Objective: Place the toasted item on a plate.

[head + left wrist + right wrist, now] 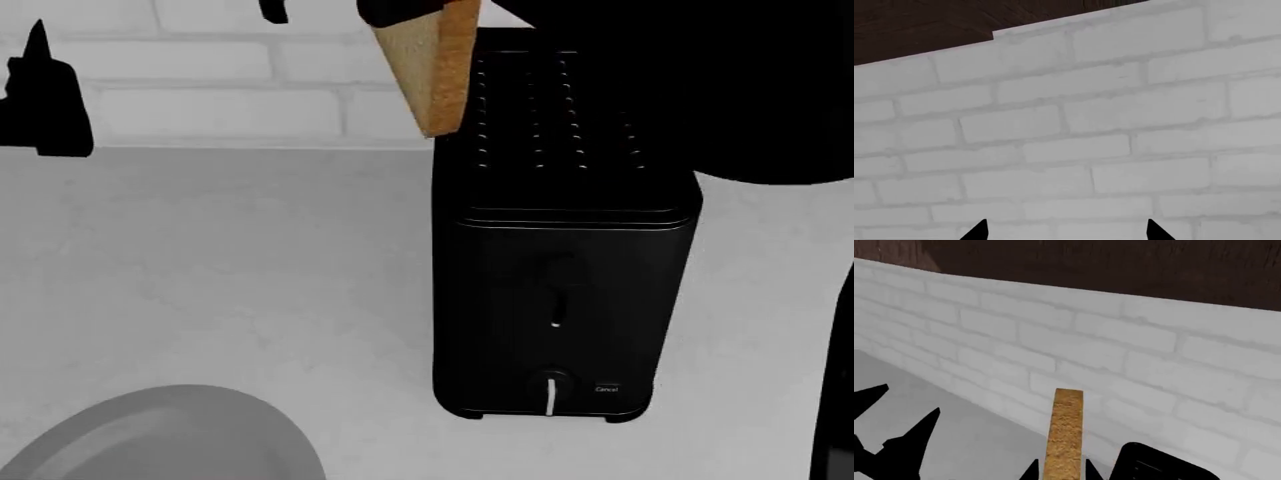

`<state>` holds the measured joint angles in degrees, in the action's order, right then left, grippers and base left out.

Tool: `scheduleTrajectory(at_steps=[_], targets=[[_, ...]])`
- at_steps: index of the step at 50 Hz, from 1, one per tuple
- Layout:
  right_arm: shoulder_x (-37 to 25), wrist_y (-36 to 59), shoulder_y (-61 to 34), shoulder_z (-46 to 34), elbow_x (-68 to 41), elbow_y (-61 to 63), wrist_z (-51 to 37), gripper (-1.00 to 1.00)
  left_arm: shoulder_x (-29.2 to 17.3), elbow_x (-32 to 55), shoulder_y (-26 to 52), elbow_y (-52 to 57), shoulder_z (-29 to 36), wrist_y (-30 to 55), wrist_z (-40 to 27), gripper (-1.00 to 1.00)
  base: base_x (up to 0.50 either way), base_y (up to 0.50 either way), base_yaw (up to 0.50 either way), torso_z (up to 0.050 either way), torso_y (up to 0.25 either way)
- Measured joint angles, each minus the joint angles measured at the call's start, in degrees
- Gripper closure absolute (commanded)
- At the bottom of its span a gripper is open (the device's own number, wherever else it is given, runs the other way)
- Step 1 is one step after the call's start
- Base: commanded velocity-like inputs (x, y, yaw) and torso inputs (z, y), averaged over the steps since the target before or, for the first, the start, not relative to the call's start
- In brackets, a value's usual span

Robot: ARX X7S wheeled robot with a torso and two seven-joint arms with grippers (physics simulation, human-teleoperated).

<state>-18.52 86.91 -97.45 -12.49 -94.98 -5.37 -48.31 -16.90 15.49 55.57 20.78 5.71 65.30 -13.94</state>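
The plate lies nearest the head camera, on the pale bench in front of and to the left of the toaster; only part of its grey rim shows. The black toaster stands upright on the bench with its lever face toward the camera and its slotted top in view. The toast hangs in the air just beside the toaster's upper left corner, clear of the slots, its long axis running up and down with a slight tilt. The right end effector is clenched on the toast's lower edge in the wrist view, fingertips either side. The left end effector faces the white brick wall, its fingertips spread apart and holding nothing.
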Motion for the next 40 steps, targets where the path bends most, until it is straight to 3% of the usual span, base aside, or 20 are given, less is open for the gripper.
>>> scheduleTrajectory(at_steps=[19,40], targets=[[2.0,-6.4,-2.5,-4.1,-20.8,5.1,-13.1,1.00,-0.7,0.5,0.1,0.9,-1.5,0.9,-0.6,-1.00,0.00,0.00,0.00,0.000,0.000],[4.7,-12.6,0.8,-6.3,-29.1,13.2,-17.5,1.00,-6.2,-1.8,-3.0,2.1,-6.4,-0.3,-2.7,-1.00,0.00,0.00,0.00,0.000,0.000]])
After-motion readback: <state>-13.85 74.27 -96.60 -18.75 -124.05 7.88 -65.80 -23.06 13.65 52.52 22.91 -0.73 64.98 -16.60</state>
